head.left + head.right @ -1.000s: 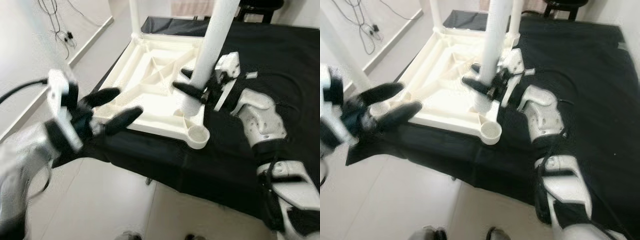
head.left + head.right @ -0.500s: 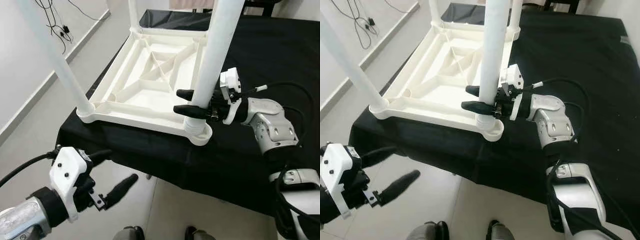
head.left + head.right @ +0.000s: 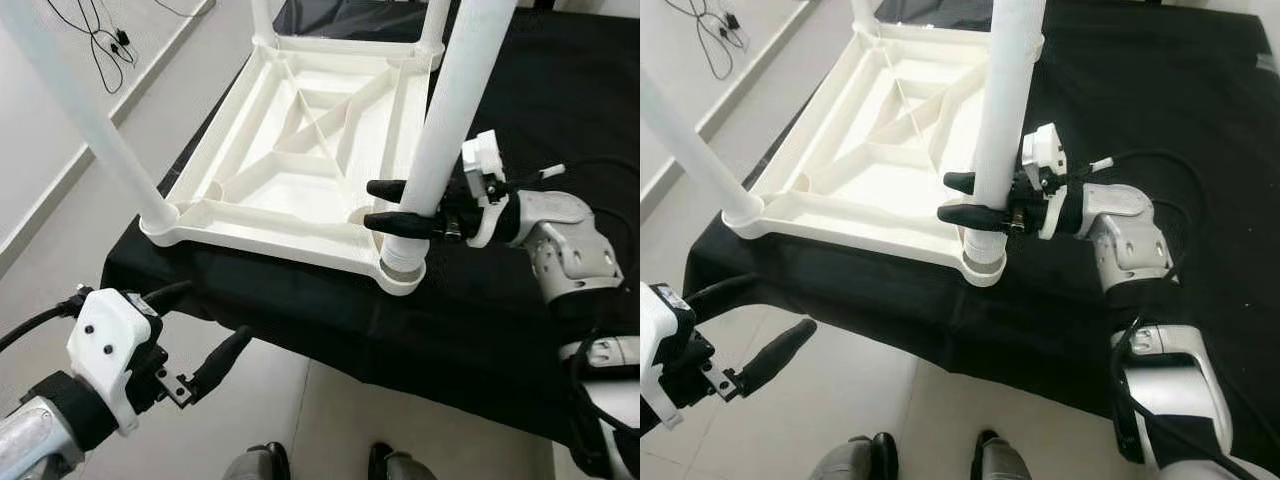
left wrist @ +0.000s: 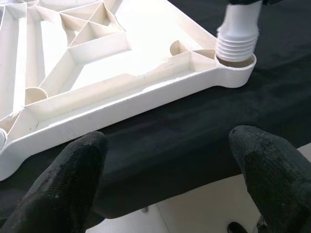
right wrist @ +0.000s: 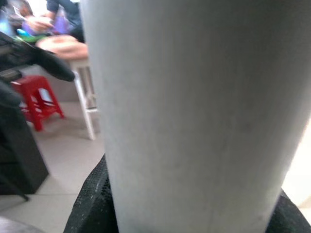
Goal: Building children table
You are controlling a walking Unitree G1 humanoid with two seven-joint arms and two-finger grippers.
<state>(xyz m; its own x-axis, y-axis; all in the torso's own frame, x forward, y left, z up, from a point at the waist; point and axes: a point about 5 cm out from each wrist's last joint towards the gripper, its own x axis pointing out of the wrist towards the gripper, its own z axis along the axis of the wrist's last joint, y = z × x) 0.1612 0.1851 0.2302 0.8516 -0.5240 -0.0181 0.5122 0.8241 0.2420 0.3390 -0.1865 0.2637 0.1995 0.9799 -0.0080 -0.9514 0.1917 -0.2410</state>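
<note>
We pinch the upright white plastic leg (image 3: 440,150) with right gripper (image 3: 400,205) just above white tabletop's corner socket (image 3: 402,277); left gripper (image 3: 195,345) spread, below.

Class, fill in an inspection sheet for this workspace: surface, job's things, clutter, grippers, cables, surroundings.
Surface: black cloth over a table.
Job's things: white tabletop upside down; legs standing in the corners; near leg in its corner socket.
Clutter: nothing seen.
Grippers: right gripper clamped around the near leg; left gripper open, off the cloth's edge, holding nothing.
Cables: wires on the floor by the wall.
Surroundings: pale tiled floor.
</note>
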